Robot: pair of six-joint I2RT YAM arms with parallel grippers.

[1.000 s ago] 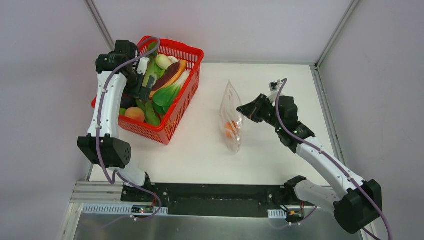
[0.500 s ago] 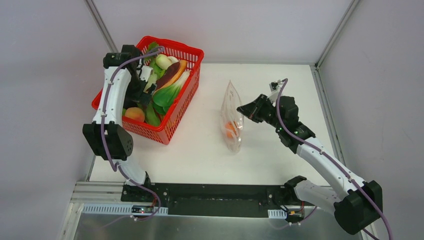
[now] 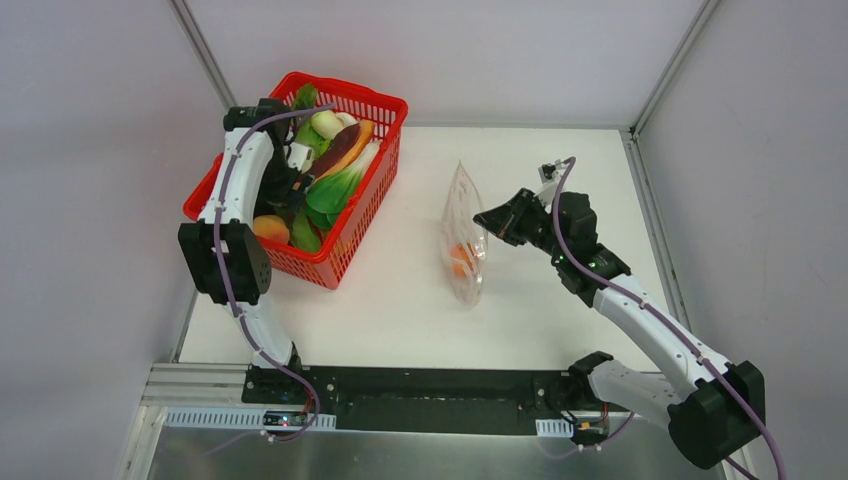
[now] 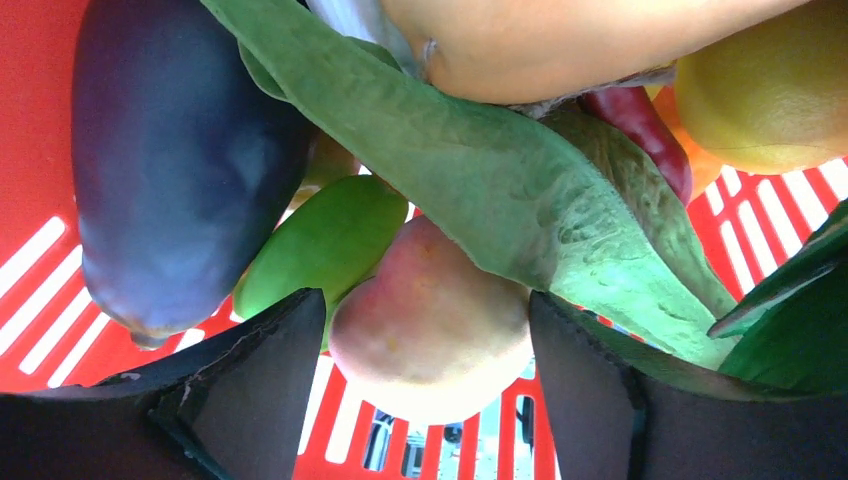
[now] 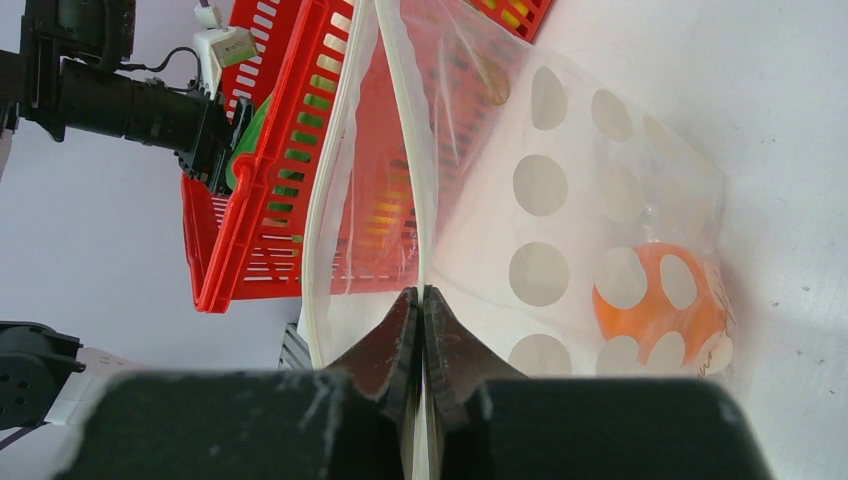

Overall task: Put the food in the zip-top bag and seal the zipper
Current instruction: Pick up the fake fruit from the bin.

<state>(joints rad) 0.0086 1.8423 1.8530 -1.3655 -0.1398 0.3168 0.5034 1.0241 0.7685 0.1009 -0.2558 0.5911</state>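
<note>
White table (image 3: 400, 300) | left hand (image 4: 425, 330) apart (in basket (image 3: 345, 88)) | right hand (image 5: 421, 300) clamped on zip-top bag (image 5: 600, 170)

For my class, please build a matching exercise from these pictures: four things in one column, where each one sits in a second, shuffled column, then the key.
Column one
1. small round orange fruit
2. dark purple eggplant
3. round pinkish-yellow fruit
4. clear crinkly zip-top bag

Column two
A. in the red mesh basket, outside the fingers' gap
B. pinched at its edge by the shut right gripper
C. inside the clear pouch
D. between the open fingers of the left gripper

Pairs: 1-C, 2-A, 3-D, 4-B
</note>
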